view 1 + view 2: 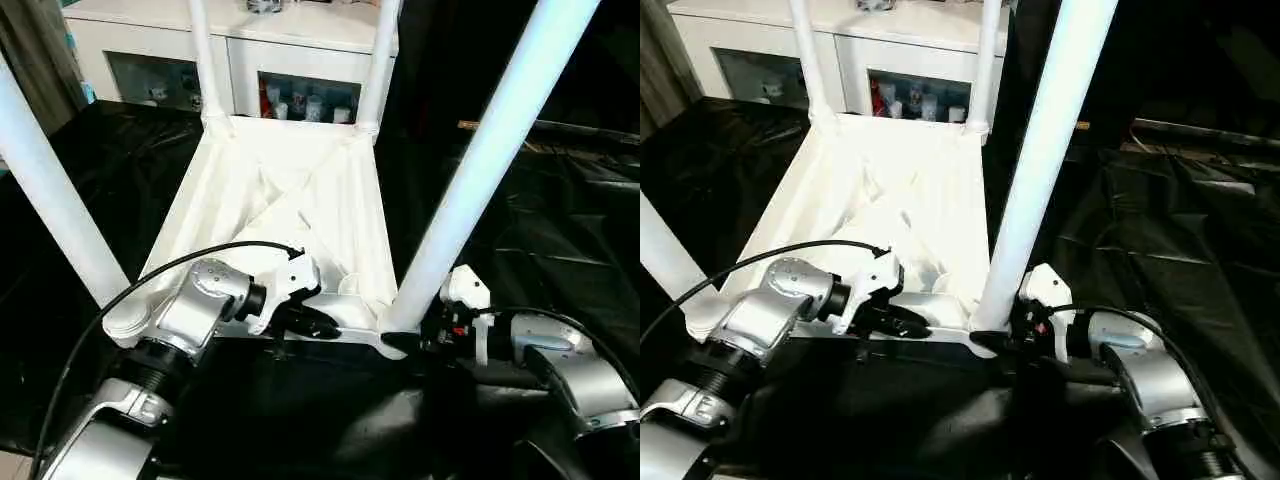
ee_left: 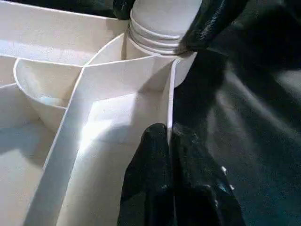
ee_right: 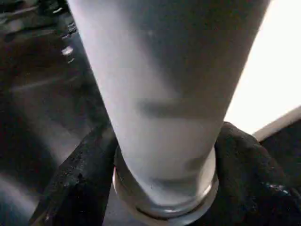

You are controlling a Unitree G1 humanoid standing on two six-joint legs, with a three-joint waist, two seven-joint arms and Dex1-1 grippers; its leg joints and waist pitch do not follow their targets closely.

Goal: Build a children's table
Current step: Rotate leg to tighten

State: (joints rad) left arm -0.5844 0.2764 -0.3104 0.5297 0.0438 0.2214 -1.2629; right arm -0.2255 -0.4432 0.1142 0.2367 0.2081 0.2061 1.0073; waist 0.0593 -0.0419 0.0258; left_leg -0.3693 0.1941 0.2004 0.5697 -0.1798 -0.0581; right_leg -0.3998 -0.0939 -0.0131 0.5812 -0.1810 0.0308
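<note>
White leg at risk of seating crooked

Upside down on the black-draped table, the white plastic children's table has four tube legs up. The right gripper clamps the near-right white leg at its socket; the left gripper pinches the rim rib. A slipping rim could tilt the leg.

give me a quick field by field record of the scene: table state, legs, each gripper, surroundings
table: white children's table lying upside down, ribbed underside up, on black sheeting
legs: four white legs standing in the corner sockets
left gripper: left gripper pinching the near edge wall of the tabletop, jaws shut on it
right gripper: right gripper clasped round the base of the near right leg at its socket
background: white cabinet with glass doors behind the table
</note>
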